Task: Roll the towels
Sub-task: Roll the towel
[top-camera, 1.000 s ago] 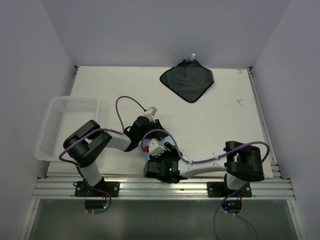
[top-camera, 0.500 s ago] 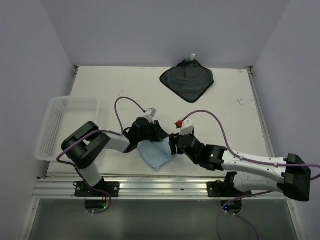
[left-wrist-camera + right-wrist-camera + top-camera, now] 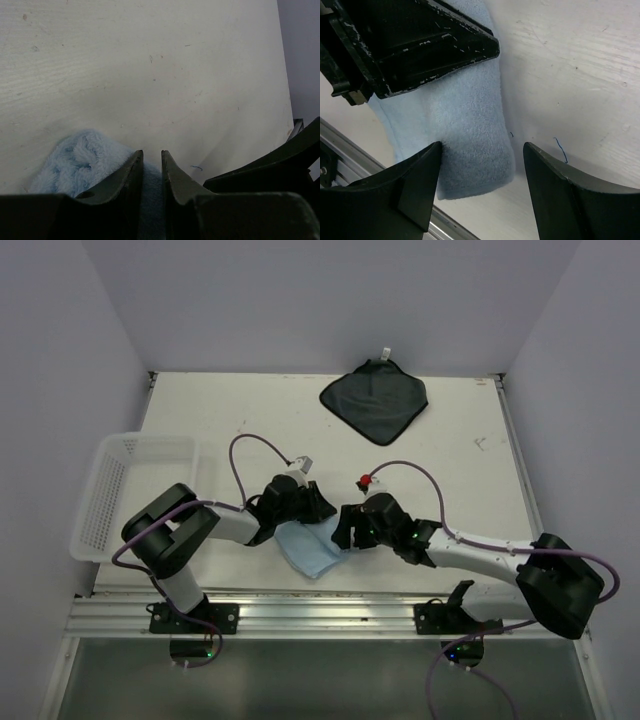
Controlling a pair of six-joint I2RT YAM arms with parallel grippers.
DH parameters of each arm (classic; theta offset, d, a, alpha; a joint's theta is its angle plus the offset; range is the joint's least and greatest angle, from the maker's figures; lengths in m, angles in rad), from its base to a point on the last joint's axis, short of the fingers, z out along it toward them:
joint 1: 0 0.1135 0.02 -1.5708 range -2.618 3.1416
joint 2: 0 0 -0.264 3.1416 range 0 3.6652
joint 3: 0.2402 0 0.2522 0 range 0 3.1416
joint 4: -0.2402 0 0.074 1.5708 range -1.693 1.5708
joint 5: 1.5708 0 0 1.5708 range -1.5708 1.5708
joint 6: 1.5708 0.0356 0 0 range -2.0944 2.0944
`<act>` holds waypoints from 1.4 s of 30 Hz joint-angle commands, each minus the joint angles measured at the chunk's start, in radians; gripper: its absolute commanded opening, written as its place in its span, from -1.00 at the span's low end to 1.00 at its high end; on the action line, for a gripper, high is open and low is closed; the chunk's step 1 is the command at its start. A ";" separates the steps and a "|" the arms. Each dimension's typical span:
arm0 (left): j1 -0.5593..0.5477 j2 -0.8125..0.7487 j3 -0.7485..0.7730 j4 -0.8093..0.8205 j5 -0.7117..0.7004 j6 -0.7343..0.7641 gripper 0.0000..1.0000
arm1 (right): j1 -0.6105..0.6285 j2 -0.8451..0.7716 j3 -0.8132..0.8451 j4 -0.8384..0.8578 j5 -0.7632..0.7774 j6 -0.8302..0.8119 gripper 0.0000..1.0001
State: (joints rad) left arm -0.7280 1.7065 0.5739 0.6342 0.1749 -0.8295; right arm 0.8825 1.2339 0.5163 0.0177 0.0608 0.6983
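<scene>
Blue towel point(image 3: 308, 548) soft, limp; prob. pinched at 12 o'clock by L gripper point(image 3: 151, 156); R gripper point(image 3: 482, 148) released, 3 o'clock edge advised.

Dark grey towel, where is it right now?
Top view: the dark grey towel lies flat at the far edge of the table, right of centre, far from the light blue towel.

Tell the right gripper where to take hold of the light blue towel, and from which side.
Grip the light blue towel at its thick rounded edge near the free corner, coming down from above on the robot's right. The left gripper holds the opposite side, and the open right gripper straddles that edge.
</scene>
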 commanded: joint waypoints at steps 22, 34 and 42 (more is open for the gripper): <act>0.025 -0.120 0.089 -0.252 -0.072 0.116 -0.44 | -0.004 0.124 -0.062 0.175 -0.121 0.012 -0.49; 0.095 -0.185 0.175 -0.326 -0.051 0.165 -0.41 | 0.032 0.015 -0.076 0.183 0.062 -0.006 -0.60; 0.095 -0.205 0.173 -0.332 -0.032 0.155 -0.41 | 0.260 0.116 0.053 0.007 0.429 -0.141 -0.59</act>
State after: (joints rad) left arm -0.6350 1.5440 0.7174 0.3050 0.1310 -0.6945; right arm 1.0767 1.2957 0.4965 0.1112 0.2890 0.6292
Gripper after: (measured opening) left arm 0.294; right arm 0.308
